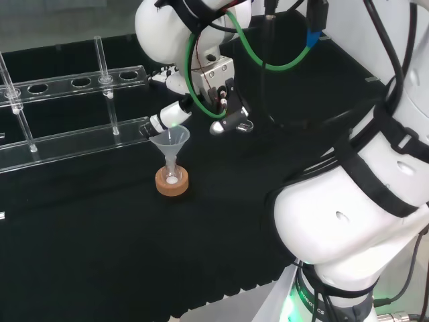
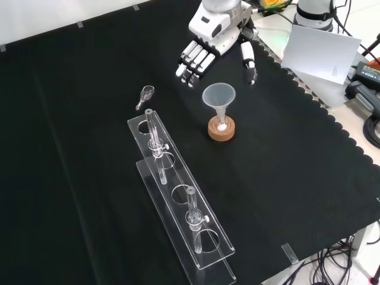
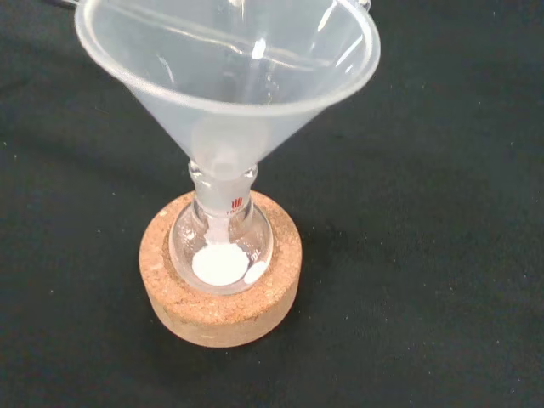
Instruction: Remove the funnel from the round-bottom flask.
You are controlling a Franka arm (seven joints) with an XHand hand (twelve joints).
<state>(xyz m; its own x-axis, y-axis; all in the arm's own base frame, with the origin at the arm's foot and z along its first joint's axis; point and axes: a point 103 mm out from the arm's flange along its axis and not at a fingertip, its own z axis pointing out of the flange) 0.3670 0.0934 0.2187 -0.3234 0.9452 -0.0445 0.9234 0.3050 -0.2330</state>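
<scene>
A clear plastic funnel sits upright with its stem in the neck of a small round glass flask. The flask rests in a cork ring on a bench covered with black cloth. A patch of white powder lies at the bottom of the flask.

In the front view, the black and white hand hangs just beyond the funnel, higher in the picture. Its fingers are straight and spread to the funnel's left, and the thumb points down on the funnel's right. The hand is open, holds nothing, and does not touch the funnel. In the head view, a fingertip lies close to the funnel's rim.

A clear plastic test tube rack lies on the cloth nearer the front camera, to the left of the cork ring. 2 upright posts stand on it. A small clear glass piece lies on the cloth beside the rack's far end.
</scene>
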